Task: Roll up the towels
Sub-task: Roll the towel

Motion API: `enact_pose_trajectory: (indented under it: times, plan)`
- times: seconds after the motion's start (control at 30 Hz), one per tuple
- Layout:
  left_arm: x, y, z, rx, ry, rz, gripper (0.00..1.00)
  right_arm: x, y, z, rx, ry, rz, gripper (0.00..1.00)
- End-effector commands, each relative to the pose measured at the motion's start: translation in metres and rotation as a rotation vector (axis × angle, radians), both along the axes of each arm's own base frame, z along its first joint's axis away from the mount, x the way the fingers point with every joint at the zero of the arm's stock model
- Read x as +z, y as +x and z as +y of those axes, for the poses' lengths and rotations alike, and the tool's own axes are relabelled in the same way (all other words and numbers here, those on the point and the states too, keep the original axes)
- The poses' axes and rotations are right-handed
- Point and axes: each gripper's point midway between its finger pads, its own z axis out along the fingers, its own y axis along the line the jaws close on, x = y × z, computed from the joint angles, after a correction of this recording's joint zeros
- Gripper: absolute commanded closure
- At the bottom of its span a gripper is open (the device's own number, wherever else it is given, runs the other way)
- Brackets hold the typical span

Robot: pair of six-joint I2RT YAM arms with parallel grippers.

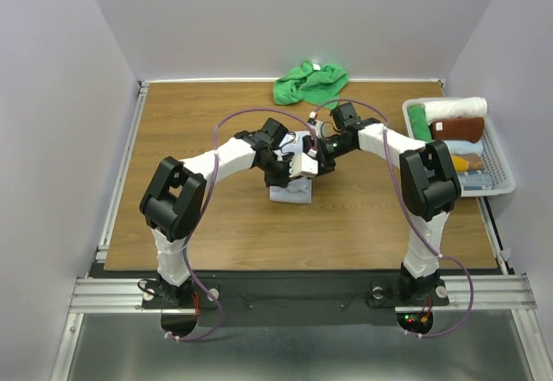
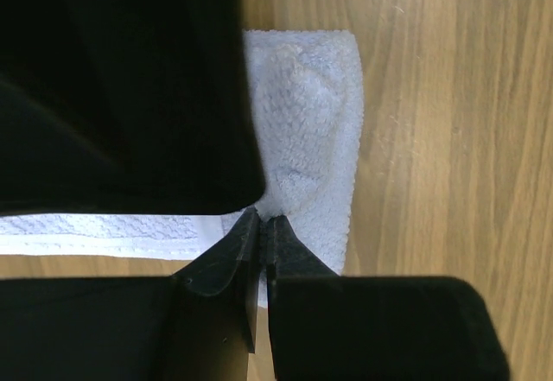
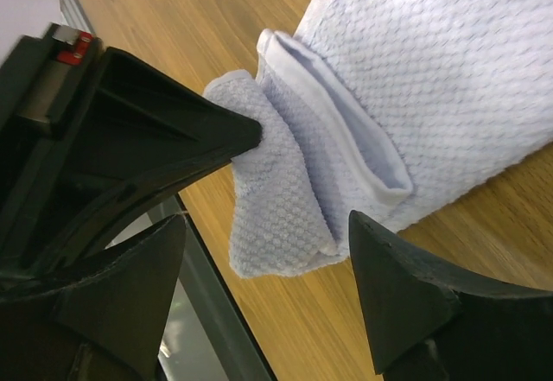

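Both claws at the pale towel (image 1: 289,193) on the desk (image 1: 216,225).
Both wrist views show the left claw (image 2: 260,223) pinching its fold; the right claw (image 3: 302,182) is spread around its corner.

Pale bluish-white towel (image 1: 289,194), folded, table (image 1: 202,243) centre, green towel (image 1: 309,83), crumpled, far edge

Left pincer (image 2: 261,222) jaws pressed together, tips touching pale towel (image 2: 311,130) on wood table (image 2: 449,139).
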Motion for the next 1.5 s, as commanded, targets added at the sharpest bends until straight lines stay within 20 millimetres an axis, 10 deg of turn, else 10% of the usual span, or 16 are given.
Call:
enact_pose_trajectory:
  times: [0.0, 0.53, 0.73, 1.0, 1.2, 1.47]
  plan:
    - [0.019, 0.015, -0.008, -0.014, -0.041, -0.037, 0.94, 0.006, 0.001, 0.005, 0.031, 0.032, -0.016, 0.19]
    - [0.005, 0.036, -0.011, 0.015, -0.052, -0.002, 0.91, -0.030, -0.003, -0.007, 0.066, -0.048, -0.039, 0.22]
    - [0.011, 0.037, -0.014, 0.016, -0.068, 0.004, 0.88, -0.050, 0.002, -0.010, 0.063, -0.095, -0.035, 0.50]
    - [0.041, 0.037, -0.002, 0.057, -0.084, -0.049, 0.57, -0.059, 0.012, -0.010, 0.033, -0.096, 0.010, 0.80]
    - [0.062, 0.021, 0.026, 0.059, -0.127, -0.212, 0.39, -0.053, 0.015, -0.008, 0.000, -0.060, 0.065, 0.73]
    - [0.043, -0.006, 0.030, -0.014, -0.108, -0.362, 0.39, -0.045, 0.020, -0.003, -0.021, -0.022, 0.119, 0.62]
